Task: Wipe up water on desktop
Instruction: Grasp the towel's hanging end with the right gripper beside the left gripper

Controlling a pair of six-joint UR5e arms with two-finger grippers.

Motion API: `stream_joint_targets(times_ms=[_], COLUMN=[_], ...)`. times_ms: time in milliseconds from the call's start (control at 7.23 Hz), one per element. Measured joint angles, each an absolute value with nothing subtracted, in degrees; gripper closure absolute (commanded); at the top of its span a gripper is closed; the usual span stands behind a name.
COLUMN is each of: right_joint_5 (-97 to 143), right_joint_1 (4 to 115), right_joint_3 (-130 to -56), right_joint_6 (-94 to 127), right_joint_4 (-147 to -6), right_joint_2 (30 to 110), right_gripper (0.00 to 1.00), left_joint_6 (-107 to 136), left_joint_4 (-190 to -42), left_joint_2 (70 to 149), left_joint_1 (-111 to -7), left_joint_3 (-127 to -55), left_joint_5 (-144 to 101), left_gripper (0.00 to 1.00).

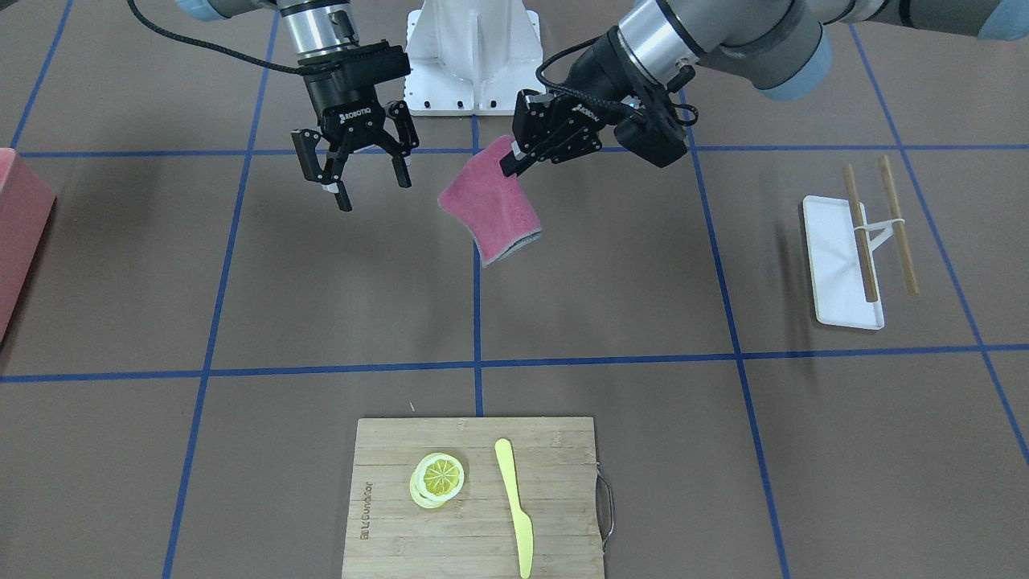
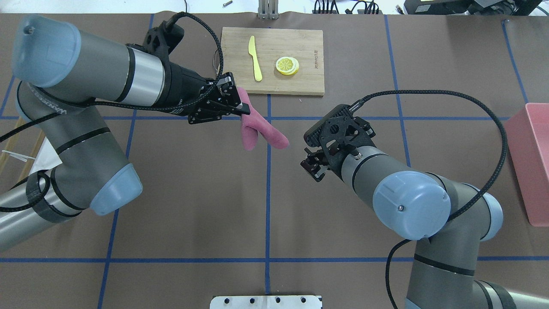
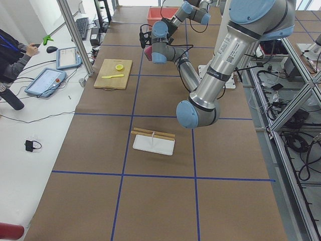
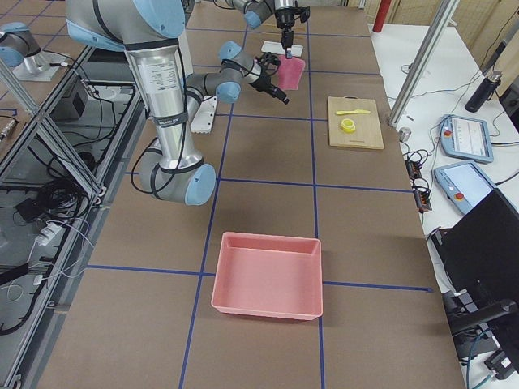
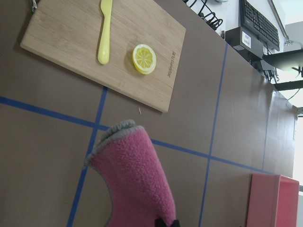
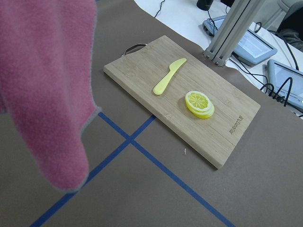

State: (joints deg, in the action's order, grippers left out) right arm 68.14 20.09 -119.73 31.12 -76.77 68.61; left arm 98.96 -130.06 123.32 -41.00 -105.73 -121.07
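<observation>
My left gripper (image 1: 509,161) is shut on the top corner of a pink cloth (image 1: 490,211) with a grey edge. The cloth hangs above the brown desktop (image 1: 611,281) near the middle blue tape line. It also shows in the overhead view (image 2: 261,131), the left wrist view (image 5: 135,184) and the right wrist view (image 6: 42,85). My right gripper (image 1: 374,191) is open and empty, hovering beside the cloth and apart from it. I cannot make out any water on the desktop.
A bamboo cutting board (image 1: 386,450) holds a lemon slice (image 1: 438,478) and a yellow knife (image 1: 514,498). A white rack (image 1: 836,273) with two wooden bars lies on the robot's left side. A pink bin (image 2: 532,163) stands at its right.
</observation>
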Motion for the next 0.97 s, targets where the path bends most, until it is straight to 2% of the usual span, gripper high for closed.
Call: stream_joint_targets(times_ms=[691, 968], right_joint_5=[61.81, 60.71], right_joint_1=[14.87, 14.06], right_joint_3=[-119.53, -118.73], right_joint_6=[30.85, 30.83], right_joint_4=[-76.88, -76.84], right_joint_2=[67.14, 66.64], right_gripper=[0.06, 0.37], left_joint_6=[101.00, 101.28], left_joint_4=[-130.21, -130.19], left_joint_2=[125.26, 125.46], left_joint_1=[-37.17, -36.83], left_joint_3=[-105.79, -105.93], left_joint_5=[-116.60, -116.08], left_gripper=[1.00, 1.00])
